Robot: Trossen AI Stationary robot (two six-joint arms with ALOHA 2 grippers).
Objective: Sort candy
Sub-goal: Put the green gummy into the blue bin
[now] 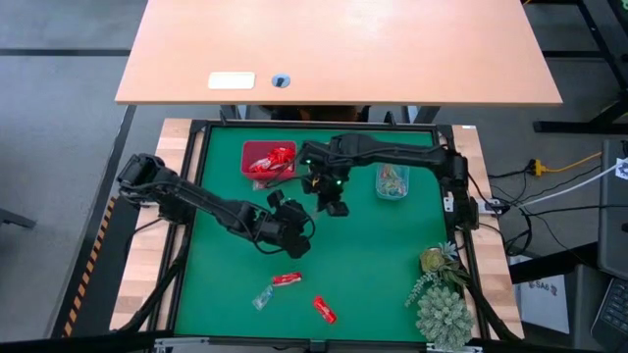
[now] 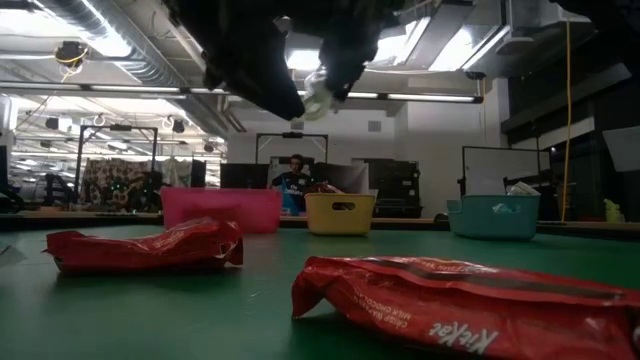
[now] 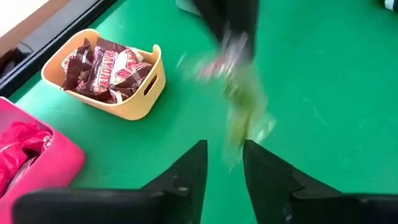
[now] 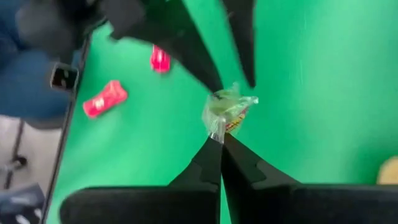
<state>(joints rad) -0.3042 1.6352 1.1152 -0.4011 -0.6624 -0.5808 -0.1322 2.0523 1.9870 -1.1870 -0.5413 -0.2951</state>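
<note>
Handoff: I have the right claw (image 4: 219, 138) pinched shut on a clear greenish candy (image 4: 229, 107), lifted mid-frame in the high view so the wrapper hangs free of the worktop (image 1: 373, 265).
Left claw (image 3: 224, 163): narrow gap, nothing held; parked centre-left, just beside the right one.
Loose candy: two red ones (image 1: 287, 279) (image 1: 325, 310) and a clear one (image 1: 262, 298), lower centre.
Trays: red (image 1: 257, 149) upper centre, teal (image 1: 393, 194) to its right, orange (image 3: 127, 106) holding brown bars.
Texture: crinkly film, glossy foil; I judge them slippery.
</note>
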